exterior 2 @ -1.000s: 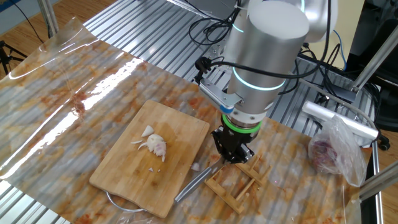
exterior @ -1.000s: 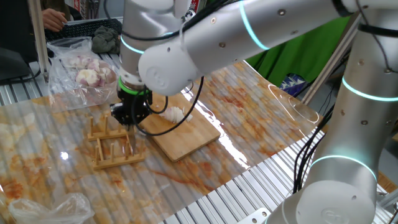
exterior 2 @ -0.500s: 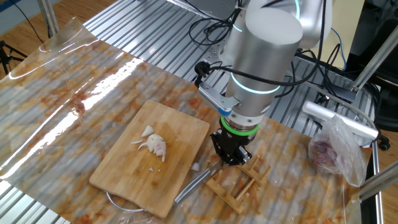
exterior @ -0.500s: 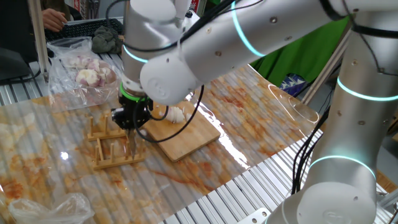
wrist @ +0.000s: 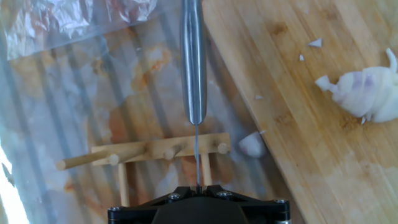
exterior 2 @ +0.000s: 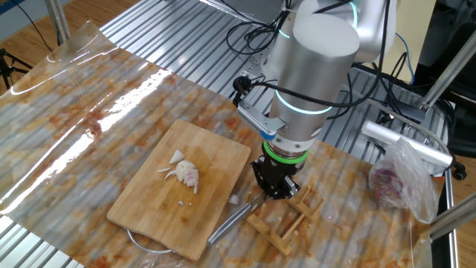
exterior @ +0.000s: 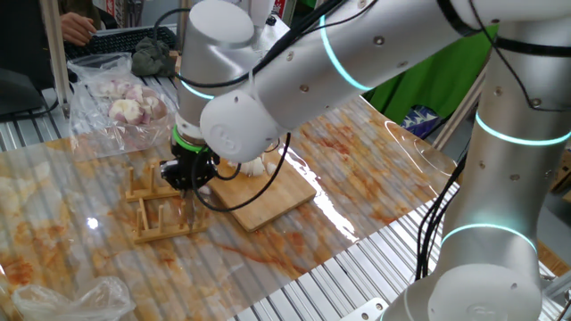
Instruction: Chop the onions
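The onion [exterior 2: 186, 175] is a pale cluster of wedges lying on the wooden cutting board [exterior 2: 149, 208]. It also shows in the hand view as the onion [wrist: 373, 93] at the right edge, and in one fixed view as the onion [exterior: 256, 165] half hidden behind the arm. My gripper [exterior 2: 274, 190] hangs over the wooden rack [exterior 2: 286, 219], beside the board's right edge. It is shut on the thin blade of a knife [wrist: 194, 68], whose steel handle [exterior 2: 230, 219] points away along the board's edge. A small onion piece [wrist: 252, 144] lies off the board, next to the rack [wrist: 155, 152].
A clear plastic bag of pinkish onions [exterior: 116, 107] lies behind the rack [exterior: 165, 214], and the same bag [exterior 2: 401, 182] shows at the right of the other fixed view. Crumpled plastic [exterior: 71, 299] sits at the near left corner. A person sits at the far left.
The arm's upper joints have turned and leaned a little. The gripper has stayed at the rack, shut on the knife. The onion has not moved.
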Controlling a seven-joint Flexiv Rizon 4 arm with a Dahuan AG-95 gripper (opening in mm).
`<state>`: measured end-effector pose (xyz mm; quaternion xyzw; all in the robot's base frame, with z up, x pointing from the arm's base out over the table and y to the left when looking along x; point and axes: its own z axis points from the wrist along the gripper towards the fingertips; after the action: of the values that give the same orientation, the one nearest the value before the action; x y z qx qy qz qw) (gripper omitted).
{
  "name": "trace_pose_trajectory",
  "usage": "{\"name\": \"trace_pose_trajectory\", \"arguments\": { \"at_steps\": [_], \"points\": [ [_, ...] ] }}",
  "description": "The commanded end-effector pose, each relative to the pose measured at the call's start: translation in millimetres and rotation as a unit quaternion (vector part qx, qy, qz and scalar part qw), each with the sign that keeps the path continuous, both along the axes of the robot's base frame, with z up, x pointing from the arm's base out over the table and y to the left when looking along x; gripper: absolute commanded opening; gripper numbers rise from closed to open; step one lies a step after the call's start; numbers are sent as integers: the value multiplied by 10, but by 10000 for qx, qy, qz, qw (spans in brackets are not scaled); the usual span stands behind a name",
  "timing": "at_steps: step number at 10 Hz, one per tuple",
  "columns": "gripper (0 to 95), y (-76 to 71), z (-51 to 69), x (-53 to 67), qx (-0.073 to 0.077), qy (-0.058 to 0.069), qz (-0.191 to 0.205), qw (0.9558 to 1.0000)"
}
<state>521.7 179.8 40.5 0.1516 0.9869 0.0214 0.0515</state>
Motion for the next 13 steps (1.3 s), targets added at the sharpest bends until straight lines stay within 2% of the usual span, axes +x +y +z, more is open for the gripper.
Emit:
{"name": "trace_pose_trajectory", "arguments": {
  "at_steps": [1, 2, 3, 7, 10, 11, 13],
  "points": [
    [0, 8, 19, -19, -22, 80, -25, 10000],
    [0, 8, 19, -19, -22, 80, -25, 10000],
    [190, 10, 3, -19, -20, 95, -52, 9999],
    [190, 53, 37, -48, -58, 149, -85, 9998],
    [190, 112, 204, -105, -129, 189, -154, 9996],
    [190, 114, 295, -117, -145, 231, -134, 9995],
    [190, 94, 530, -149, -196, 395, -105, 9990]
  ]
}}
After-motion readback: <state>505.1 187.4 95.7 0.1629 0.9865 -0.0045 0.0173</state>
